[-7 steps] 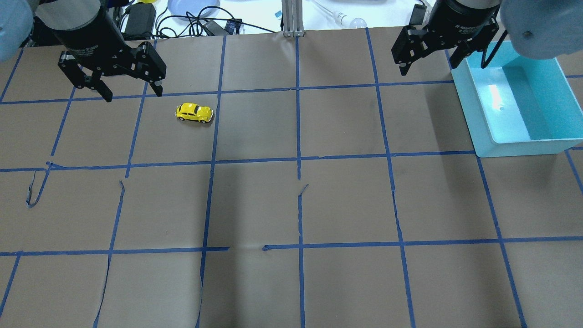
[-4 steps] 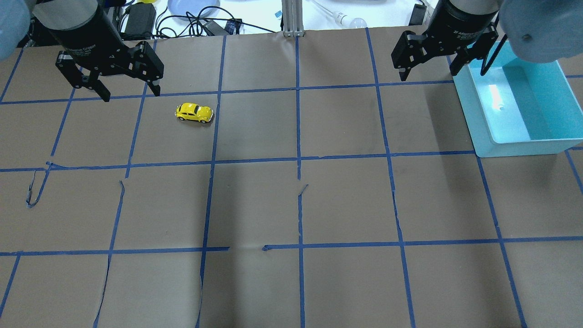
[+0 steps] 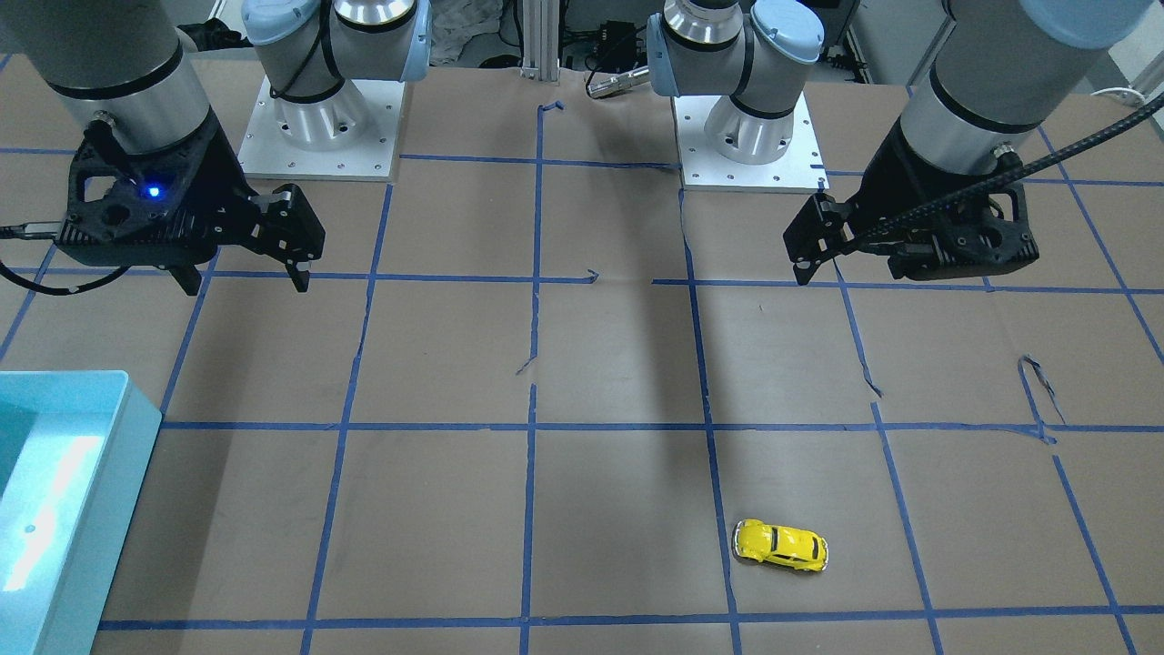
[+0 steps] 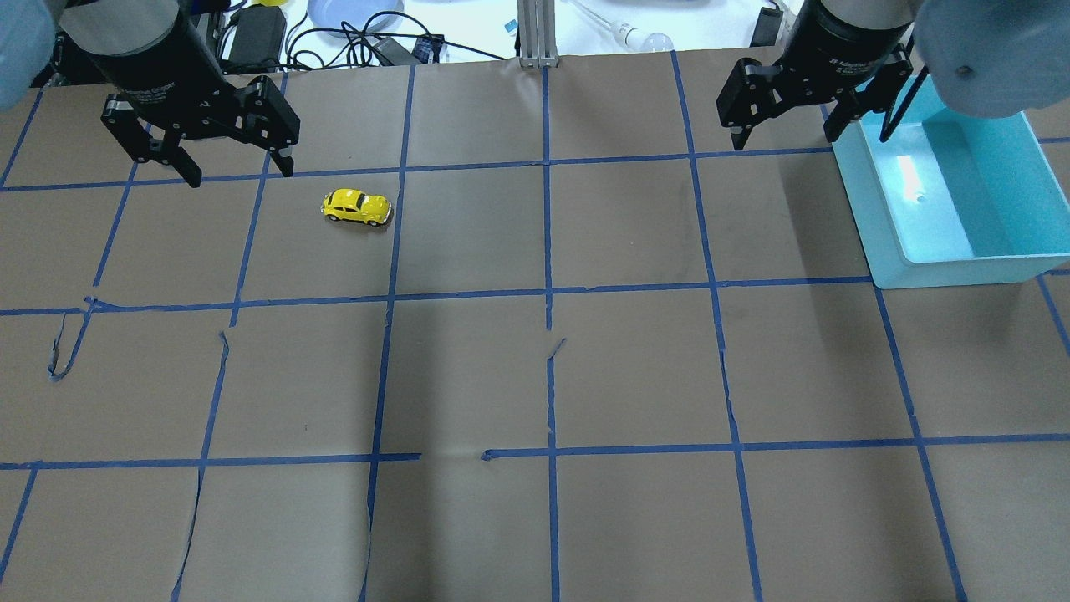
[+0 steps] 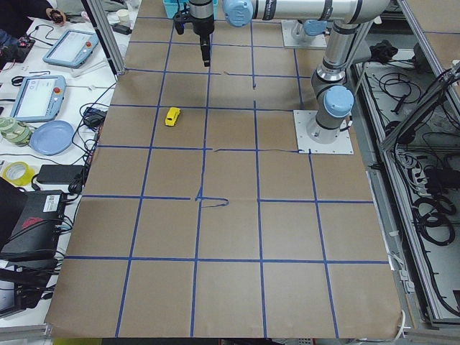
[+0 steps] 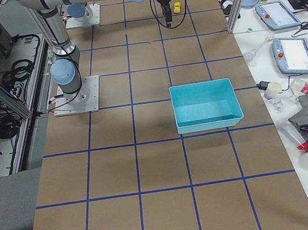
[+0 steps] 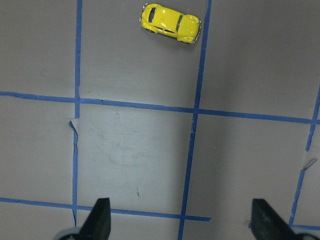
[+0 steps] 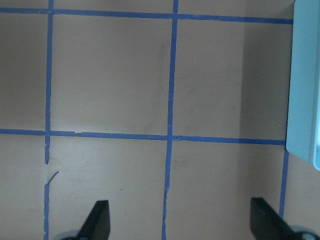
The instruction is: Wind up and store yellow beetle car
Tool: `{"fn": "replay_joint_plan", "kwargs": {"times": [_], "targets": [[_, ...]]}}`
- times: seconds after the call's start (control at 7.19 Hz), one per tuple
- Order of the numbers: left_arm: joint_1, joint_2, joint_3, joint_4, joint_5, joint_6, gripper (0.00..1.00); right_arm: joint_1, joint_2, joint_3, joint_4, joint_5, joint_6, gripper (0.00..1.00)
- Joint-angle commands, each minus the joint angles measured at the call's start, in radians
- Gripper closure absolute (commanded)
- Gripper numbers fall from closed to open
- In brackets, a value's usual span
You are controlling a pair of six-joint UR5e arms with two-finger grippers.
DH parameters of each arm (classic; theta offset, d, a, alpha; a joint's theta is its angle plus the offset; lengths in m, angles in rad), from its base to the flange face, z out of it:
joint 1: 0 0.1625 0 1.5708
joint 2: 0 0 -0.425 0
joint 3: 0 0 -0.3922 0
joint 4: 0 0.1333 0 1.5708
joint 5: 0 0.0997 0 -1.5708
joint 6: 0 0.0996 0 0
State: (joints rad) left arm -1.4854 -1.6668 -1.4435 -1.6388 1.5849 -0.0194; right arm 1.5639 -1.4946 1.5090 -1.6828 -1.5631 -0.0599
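Observation:
The yellow beetle car (image 4: 357, 206) stands on its wheels on the brown paper table, in the far left part of the overhead view. It also shows in the front-facing view (image 3: 781, 546) and at the top of the left wrist view (image 7: 170, 23). My left gripper (image 4: 241, 176) is open and empty. It hangs above the table, to the left of the car and slightly beyond it, apart from it. My right gripper (image 4: 784, 140) is open and empty, just left of the teal bin (image 4: 861, 209), above the table.
The teal bin (image 3: 109, 473) holds nothing and sits at the far right of the table. An aluminium post (image 4: 535, 33), cables and a blue plate (image 4: 351, 12) lie beyond the far edge. Blue tape lines (image 4: 547, 293) grid the paper, torn in places.
Both grippers have stayed nearly in place and open. The car has not moved.

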Motion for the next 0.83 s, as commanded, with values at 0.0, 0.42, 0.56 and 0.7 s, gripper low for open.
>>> {"fn": "replay_joint_plan", "kwargs": {"times": [0.0, 0.42, 0.56, 0.7], "targets": [[0.010, -0.001, 0.002, 0.005, -0.002, 0.001, 0.00, 0.001, 0.000, 0.000, 0.000, 0.000, 0.002, 0.00], [0.027, -0.080, -0.056, 0.275, -0.005, -0.016, 0.00, 0.002, -0.001, 0.002, 0.000, 0.000, 0.003, 0.00], [0.027, -0.106, -0.104, 0.409, -0.012, -0.065, 0.00, 0.002, -0.001, 0.000, 0.000, 0.000, 0.003, 0.00], [0.027, -0.137, -0.142, 0.486, -0.013, -0.221, 0.00, 0.002, -0.001, 0.000, -0.002, 0.000, 0.003, 0.00]]}}
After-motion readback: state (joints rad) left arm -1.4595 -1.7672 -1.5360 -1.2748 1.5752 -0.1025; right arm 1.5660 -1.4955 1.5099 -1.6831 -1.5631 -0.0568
